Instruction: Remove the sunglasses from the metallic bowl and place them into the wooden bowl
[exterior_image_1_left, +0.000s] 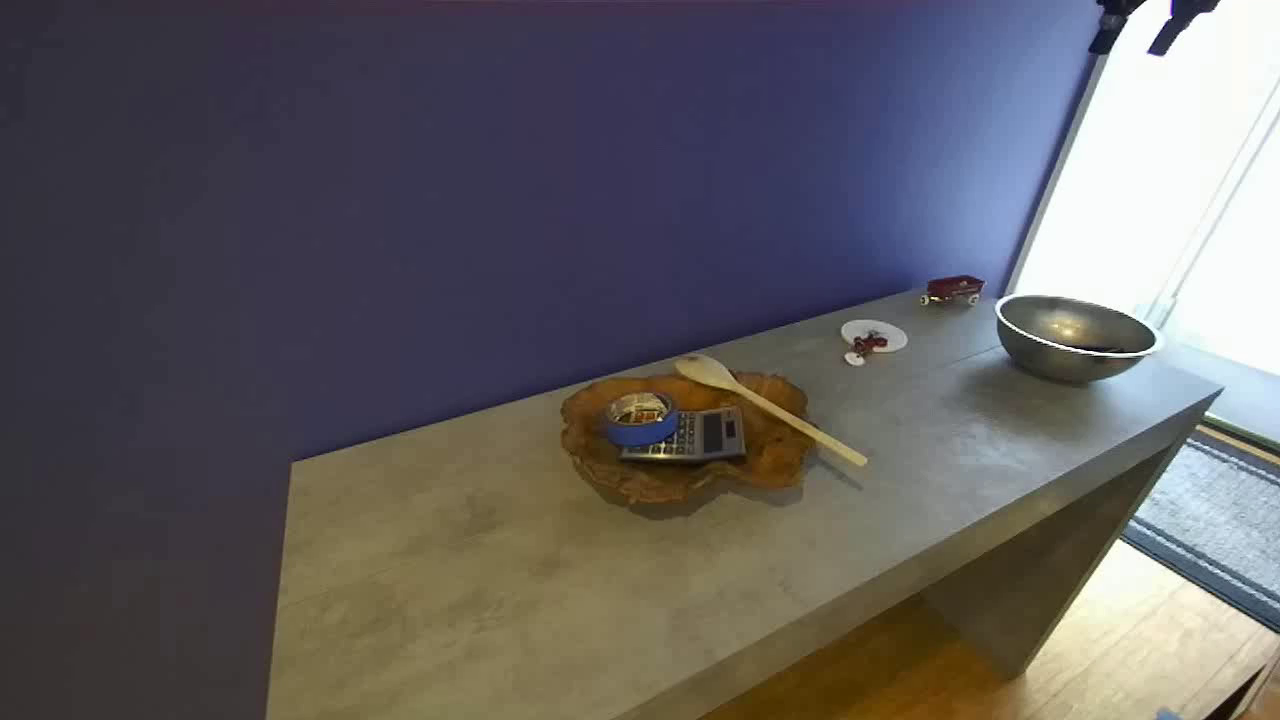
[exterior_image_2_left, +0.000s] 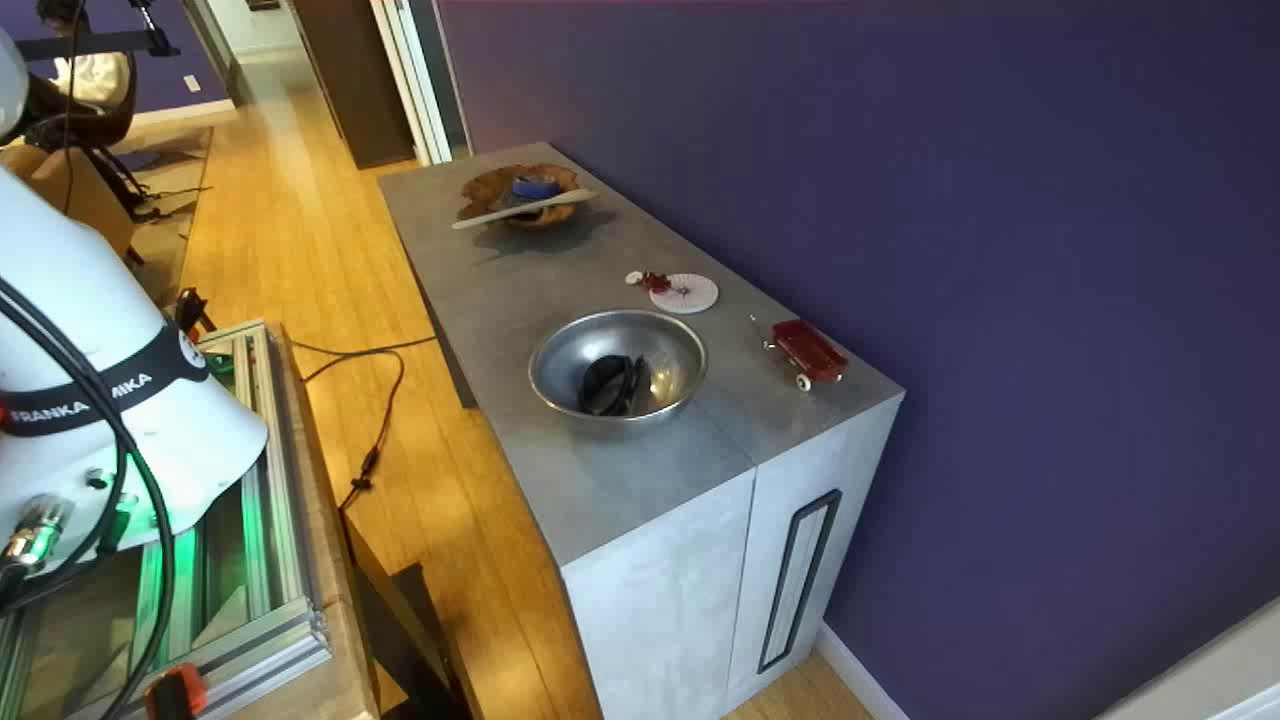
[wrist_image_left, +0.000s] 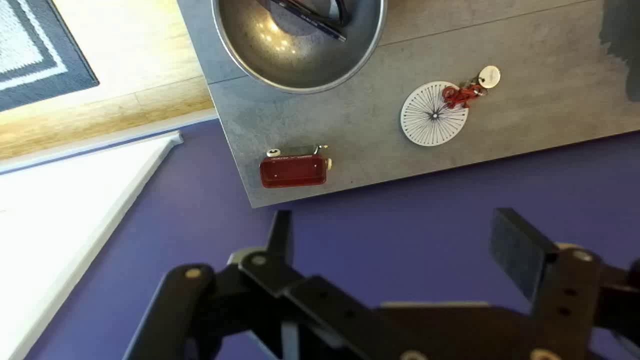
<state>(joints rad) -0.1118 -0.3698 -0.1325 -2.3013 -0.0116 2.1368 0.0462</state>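
metallic bowl (wrist_image_left: 300, 70) cropped by wrist view's top edge, sunglasses (wrist_image_left: 315, 21) likewise

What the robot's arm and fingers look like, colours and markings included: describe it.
The arm is white and rounded, crossed by black cables, with a black band on which pale letters read FRANKA and MIKA. The fingers are black and jointed, with blocky, flat-faced tips.

Homelike setting: wooden floor (exterior_image_2_left: 290, 260), rug (exterior_image_1_left: 1215, 520)
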